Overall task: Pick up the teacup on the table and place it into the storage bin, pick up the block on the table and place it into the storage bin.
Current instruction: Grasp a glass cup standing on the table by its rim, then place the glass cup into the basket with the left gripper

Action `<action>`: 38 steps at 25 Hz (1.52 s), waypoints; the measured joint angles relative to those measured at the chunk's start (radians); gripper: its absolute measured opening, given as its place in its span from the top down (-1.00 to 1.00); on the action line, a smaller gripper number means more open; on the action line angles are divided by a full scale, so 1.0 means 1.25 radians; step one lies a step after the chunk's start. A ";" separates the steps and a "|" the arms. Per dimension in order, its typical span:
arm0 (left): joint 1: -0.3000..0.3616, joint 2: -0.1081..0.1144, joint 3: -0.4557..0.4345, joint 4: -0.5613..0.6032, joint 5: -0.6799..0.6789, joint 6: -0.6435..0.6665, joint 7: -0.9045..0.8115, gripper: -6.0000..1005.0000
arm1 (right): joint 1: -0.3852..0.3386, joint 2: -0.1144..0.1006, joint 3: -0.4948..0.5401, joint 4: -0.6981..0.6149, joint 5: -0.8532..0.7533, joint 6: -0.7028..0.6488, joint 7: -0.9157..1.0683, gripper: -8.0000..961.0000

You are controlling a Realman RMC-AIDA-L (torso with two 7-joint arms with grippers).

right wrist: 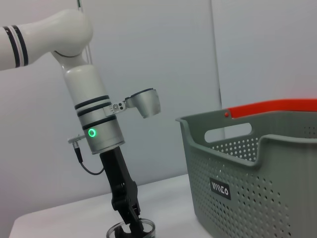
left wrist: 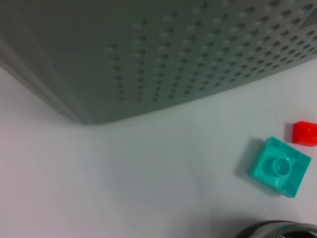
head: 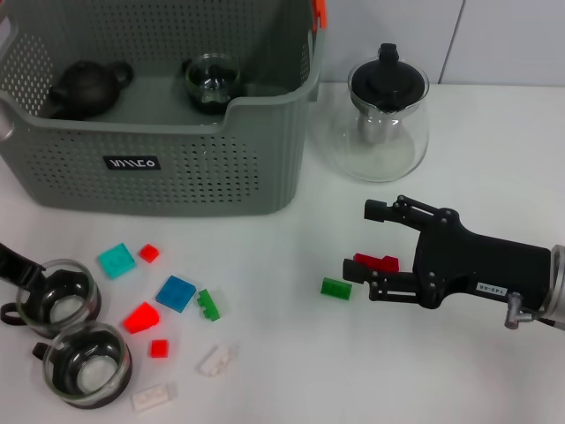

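The grey-green storage bin stands at the back left and holds a glass teacup. Two more glass teacups rest at the front left, one behind the other. My left gripper is at the rear cup's rim; in the right wrist view it reaches down onto that teacup. My right gripper is raised at the right, open, with a dark red block seen between its fingers by the lower one. A green block sits just beyond the lower fingertip.
A dark teapot is in the bin. A glass teapot stands right of it. Several loose blocks lie at the front left, among them teal, blue, red and white. The left wrist view shows the bin wall and the teal block.
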 joint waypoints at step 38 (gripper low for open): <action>-0.256 0.150 -0.350 -0.257 -0.671 -0.077 0.249 0.91 | 0.005 -0.001 0.002 0.012 -0.004 0.005 0.006 -0.97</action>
